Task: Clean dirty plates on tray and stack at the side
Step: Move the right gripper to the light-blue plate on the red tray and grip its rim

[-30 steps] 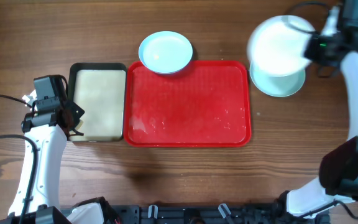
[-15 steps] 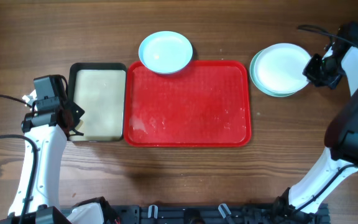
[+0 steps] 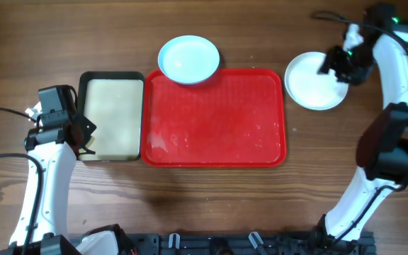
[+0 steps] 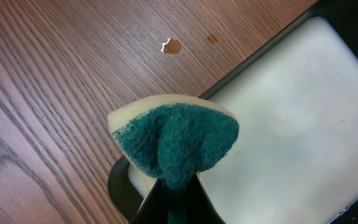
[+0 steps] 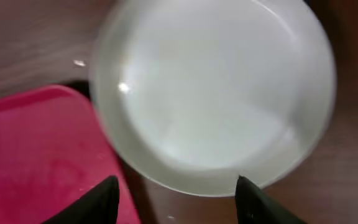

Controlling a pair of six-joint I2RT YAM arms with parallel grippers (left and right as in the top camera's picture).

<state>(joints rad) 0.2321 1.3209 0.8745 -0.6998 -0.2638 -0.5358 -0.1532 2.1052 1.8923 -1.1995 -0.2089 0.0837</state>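
Plates (image 3: 316, 85) lie stacked right under your right gripper (image 5: 176, 186), its jaws spread and holding nothing, the tray (image 5: 36, 155) just beside them, while your left gripper (image 4: 169, 199) pinches a sponge (image 4: 176, 140) above the black tray (image 4: 291, 112) corner.

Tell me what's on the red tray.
No plate lies on the red tray; only faint pale smears show on its surface. The aqua plate overlaps its far rim, hiding that small stretch.
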